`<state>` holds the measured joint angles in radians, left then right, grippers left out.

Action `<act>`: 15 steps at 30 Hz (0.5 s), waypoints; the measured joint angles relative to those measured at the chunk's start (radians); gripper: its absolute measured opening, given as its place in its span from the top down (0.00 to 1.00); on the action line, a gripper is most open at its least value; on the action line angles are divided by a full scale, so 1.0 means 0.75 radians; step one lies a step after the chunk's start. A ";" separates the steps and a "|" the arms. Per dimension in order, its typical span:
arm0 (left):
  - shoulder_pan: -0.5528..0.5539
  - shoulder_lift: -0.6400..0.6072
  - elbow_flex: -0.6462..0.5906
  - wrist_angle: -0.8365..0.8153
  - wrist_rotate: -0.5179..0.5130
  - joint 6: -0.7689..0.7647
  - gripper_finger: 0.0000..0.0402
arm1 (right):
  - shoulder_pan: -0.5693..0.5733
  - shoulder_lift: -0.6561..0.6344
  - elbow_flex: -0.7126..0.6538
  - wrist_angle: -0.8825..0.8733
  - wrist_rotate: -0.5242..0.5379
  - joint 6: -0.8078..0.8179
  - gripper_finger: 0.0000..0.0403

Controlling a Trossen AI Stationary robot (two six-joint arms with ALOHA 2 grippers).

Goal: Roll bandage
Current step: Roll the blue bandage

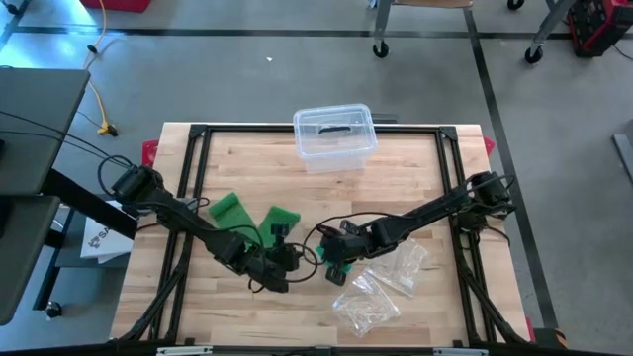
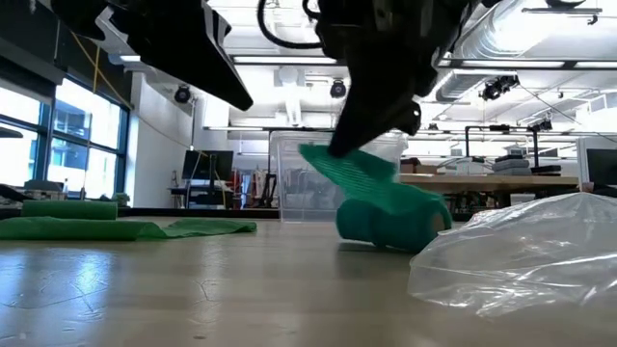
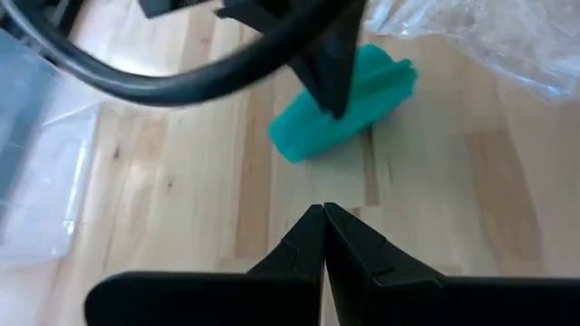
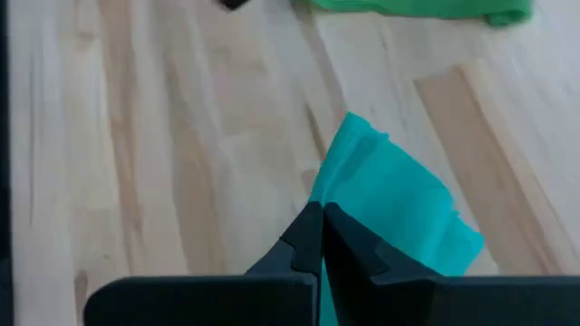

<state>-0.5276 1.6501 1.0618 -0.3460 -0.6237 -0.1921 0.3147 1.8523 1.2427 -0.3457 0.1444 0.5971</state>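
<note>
Mid-roll, by the look of it: right pincer [image 1: 337,263] low over the middle of the bench [image 1: 247,158], toward its front edge, pinching a loose flap of the teal bandage [image 2: 390,214], fingers pressed together on the cloth in the right wrist view. Left pincer [image 1: 293,255] just beside it on the left, pressed together on nothing, tips aimed at the bandage [image 3: 343,110] with bare wood between. Bandage lying on the bench close against the crinkled clear plastic bags [image 1: 381,287], partly wound into a stubby, soft cylinder, its ribbed free end lifted at a slant from the top of the roll up to the right pincer. Roll uneven and a little squashed, not tight; likely to slump or unwind if the tail goes slack. Next move, as a judgement: keep tension on the tail, steady or turn the body of the roll with the left pincer, then lay the flap over and around. Risk of the roll skidding into the bags rather than turning. Elsewhere, green bandage strips [image 1: 252,216] spread flat toward the left side, and a clear lidded box [image 1: 334,136] at the back edge.
</note>
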 joint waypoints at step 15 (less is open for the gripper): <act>-0.073 -0.130 0.000 -0.196 -0.077 -0.126 0.99 | 0.000 0.064 -0.001 0.304 -0.180 -0.080 0.64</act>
<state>-0.5821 1.5528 1.0618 -0.4927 -0.6815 -0.2867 0.3149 1.9006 1.2423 -0.1178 0.0091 0.5368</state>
